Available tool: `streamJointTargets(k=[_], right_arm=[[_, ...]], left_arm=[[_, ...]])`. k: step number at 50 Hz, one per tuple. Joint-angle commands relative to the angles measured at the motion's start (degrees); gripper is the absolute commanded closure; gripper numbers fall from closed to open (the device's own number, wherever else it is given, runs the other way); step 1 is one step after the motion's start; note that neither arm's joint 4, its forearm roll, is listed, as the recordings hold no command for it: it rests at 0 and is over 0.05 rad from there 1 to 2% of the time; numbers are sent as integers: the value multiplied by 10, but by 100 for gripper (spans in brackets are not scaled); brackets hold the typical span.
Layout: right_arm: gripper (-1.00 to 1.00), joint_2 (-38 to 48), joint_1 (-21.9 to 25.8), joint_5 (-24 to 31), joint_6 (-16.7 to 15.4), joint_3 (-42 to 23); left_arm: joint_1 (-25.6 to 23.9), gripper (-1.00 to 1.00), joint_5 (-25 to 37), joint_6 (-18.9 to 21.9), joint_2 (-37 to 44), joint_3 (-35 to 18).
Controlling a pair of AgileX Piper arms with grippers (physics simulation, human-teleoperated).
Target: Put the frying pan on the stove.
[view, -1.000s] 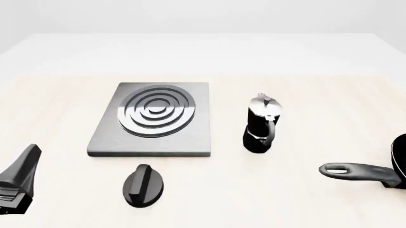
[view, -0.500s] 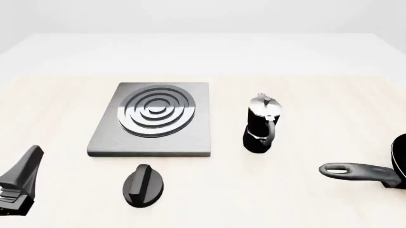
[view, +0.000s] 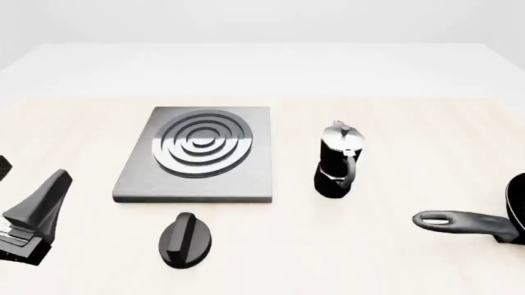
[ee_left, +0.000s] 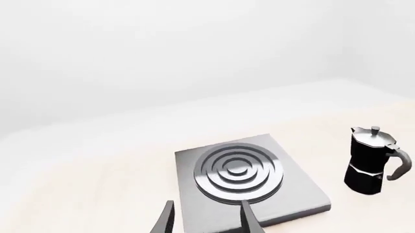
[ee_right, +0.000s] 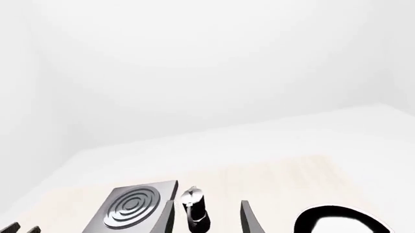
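The frying pan (view: 480, 223) lies at the table's right edge, with its long grey handle pointing left and most of the black bowl cut off by the frame. Its bowl (ee_right: 337, 221) shows in the right wrist view, beyond my right gripper (ee_right: 207, 222), which is open and empty. The stove (view: 197, 153), a grey slab with silver rings, sits left of centre. My left gripper (view: 56, 185) hovers at the near left, short of the stove (ee_left: 243, 177). In the left wrist view the left gripper (ee_left: 207, 223) is open with nothing between its fingers. The right gripper is outside the front view.
A black-and-silver moka pot (view: 338, 161) stands between the stove and the pan. A small black oval knob (view: 184, 239) lies in front of the stove. The pale wooden tabletop ends in a white far edge.
My left gripper has shifted right and a little forward, towards the stove. The pan, stove, moka pot and knob have not moved.
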Motion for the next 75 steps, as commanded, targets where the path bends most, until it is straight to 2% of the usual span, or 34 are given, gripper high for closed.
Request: streamJointTargets(k=[1,16,23,42,62,75], right_arm=[[-100,0,2,0,4,3],[-100,0,2,0,13,9],[-100,0,2,0,14,10],[-100,0,0,0,18,8],[-100,0,-1,0,23,11],[-100,0,-2,0,23,12]], left_arm=[[-43,-100,-93,-1,104,-26],[-114,-100,-199,32,256,-82],[-139,-100,-213,1,317,-121],[-200,-100,-270,34,478,-215],[-268,-100,-263,63,574,-312],[-315,-100,-229,90,609,-381]])
